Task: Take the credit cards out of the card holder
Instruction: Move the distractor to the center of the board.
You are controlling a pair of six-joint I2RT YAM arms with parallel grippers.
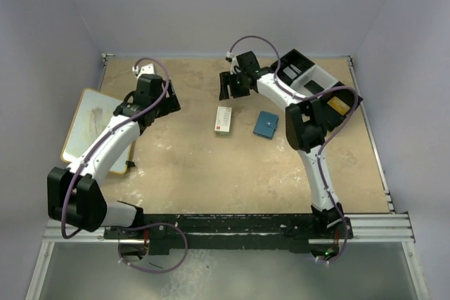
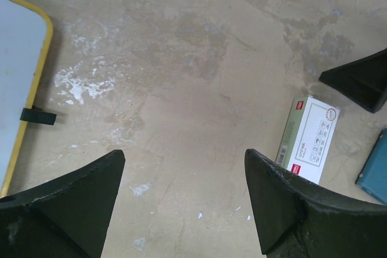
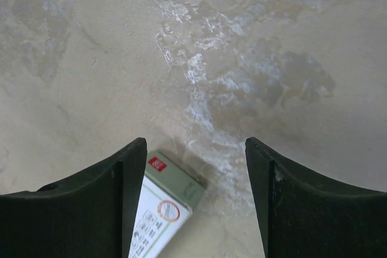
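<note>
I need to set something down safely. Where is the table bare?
Bare: the wide stretch of table between the white box, the blue wallet and the near edge. Crowded: the far right corner, with the tray and the right arm.

Left arm (image 1: pixel 112 147), right arm (image 1: pixel 318 170) — jaws apart

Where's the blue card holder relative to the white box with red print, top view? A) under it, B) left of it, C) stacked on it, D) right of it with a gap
D: in the top view the card holder lies flat just to the right of the white box, with a strip of bare tabletop between them.
</note>
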